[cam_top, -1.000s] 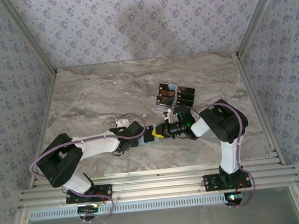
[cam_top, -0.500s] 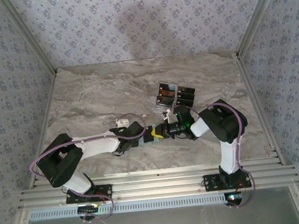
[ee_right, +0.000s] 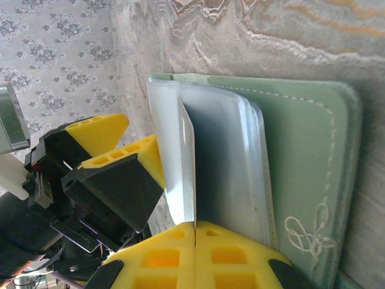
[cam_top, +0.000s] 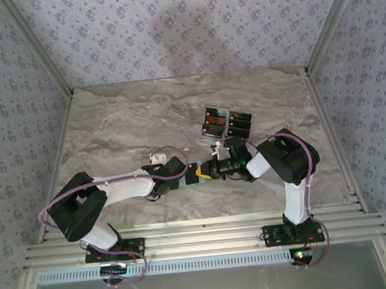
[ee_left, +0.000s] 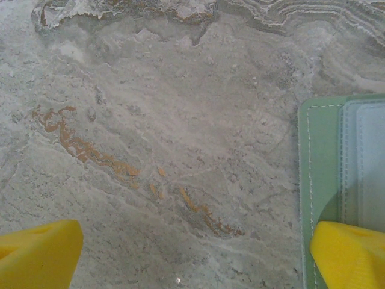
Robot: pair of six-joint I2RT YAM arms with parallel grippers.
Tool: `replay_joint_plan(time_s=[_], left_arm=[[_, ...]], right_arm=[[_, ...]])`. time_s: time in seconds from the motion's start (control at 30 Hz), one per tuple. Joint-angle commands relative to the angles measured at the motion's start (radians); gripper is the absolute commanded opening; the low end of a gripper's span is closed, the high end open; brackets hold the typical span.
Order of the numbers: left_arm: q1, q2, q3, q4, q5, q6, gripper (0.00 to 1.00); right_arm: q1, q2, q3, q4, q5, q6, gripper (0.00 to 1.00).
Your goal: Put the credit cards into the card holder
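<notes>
1. Right gripper point(cam_top: 209, 171) and left gripper point(cam_top: 189, 173) sit nose to nose at mid-table in the top view. The flat pale green bifold card holder point(cam_top: 197, 177) lies between them. Spare glossy black rectangular credit cards point(cam_top: 226, 122) lie at twelve o'clock on the grey marble tabletop point(cam_top: 123, 123).
2. Left wrist: the fingers are spread wide, clamping nothing. The three-o'clock fingertip point(ee_left: 352, 256) overlaps the card holder point(ee_left: 322, 174).
3. Right wrist: the fingers are pinched tight on one credit card point(ee_right: 187, 162), standing edge-on among the holder's clear sleeves.

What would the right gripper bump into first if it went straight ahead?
Most likely the card holder: the right gripper, pinching a card, points straight into it. The left gripper sits just off to the side, though depth is hard to judge.
</notes>
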Motion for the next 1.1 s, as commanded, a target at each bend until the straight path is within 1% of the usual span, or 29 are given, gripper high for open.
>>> replay_joint_plan(time_s=[0.0,0.27,0.4,0.47,0.6,1.07], left_arm=[[0.000,0.053,-0.008,0.007,0.009,0.009,1.00],[0.000,0.053,-0.006,0.001,0.006,0.006,1.00],[0.000,0.021,0.007,-0.035,-0.017,-0.006,1.00],[0.004,0.004,0.022,-0.057,-0.053,-0.012,1.00],[0.005,-0.022,0.041,-0.068,-0.069,-0.010,1.00],[0.007,-0.001,0.034,-0.037,-0.043,-0.008,1.00]], right_arm=[[0.010,0.047,-0.011,-0.125,-0.014,-0.007,0.00],[0.020,0.069,0.026,-0.130,-0.026,-0.007,0.00],[0.019,0.073,0.023,-0.130,-0.021,-0.009,0.00],[0.020,0.074,0.022,-0.130,-0.018,-0.008,0.00],[0.017,0.076,0.023,-0.130,-0.014,-0.008,0.00],[0.014,0.080,0.042,-0.148,-0.009,-0.012,0.00]])
